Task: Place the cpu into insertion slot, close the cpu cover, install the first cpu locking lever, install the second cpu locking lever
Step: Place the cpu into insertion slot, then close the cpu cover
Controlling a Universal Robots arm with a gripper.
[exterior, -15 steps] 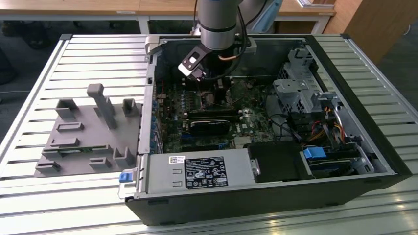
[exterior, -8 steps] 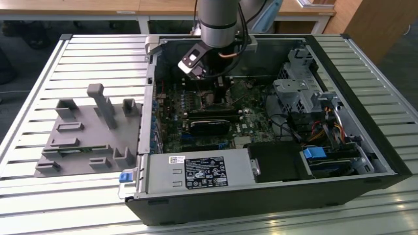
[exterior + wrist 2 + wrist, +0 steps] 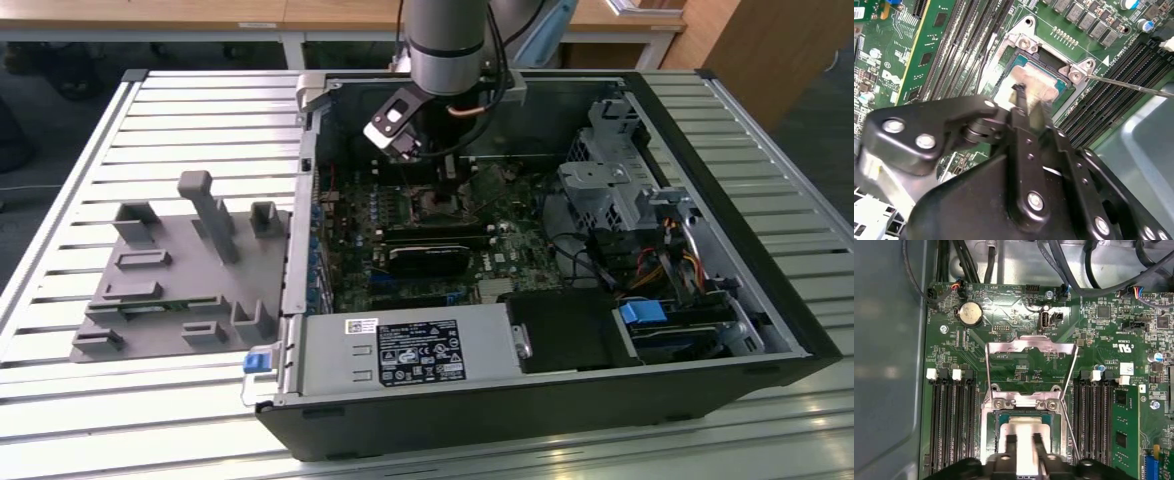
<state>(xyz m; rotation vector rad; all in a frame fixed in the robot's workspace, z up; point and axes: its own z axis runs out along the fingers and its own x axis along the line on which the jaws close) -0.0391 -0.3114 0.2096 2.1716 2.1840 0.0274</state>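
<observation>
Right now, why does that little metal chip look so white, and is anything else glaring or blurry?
In the first wrist view the cpu is washed out near white by reflected light, and the case wall is a grey blur; in the second wrist view the cpu glares pale too; in the exterior view the slatted table shines bright.

The gripper (image 3: pixel 1024 452) is hanging directly over the cpu (image 3: pixel 1025 432), which is lying in the insertion slot (image 3: pixel 999 420) mid-way across the green circuit board (image 3: pixel 1104 340). The cpu cover (image 3: pixel 1004 350) is standing swung open, with long black memory slots (image 3: pixel 951 425) flanking the socket.
</observation>
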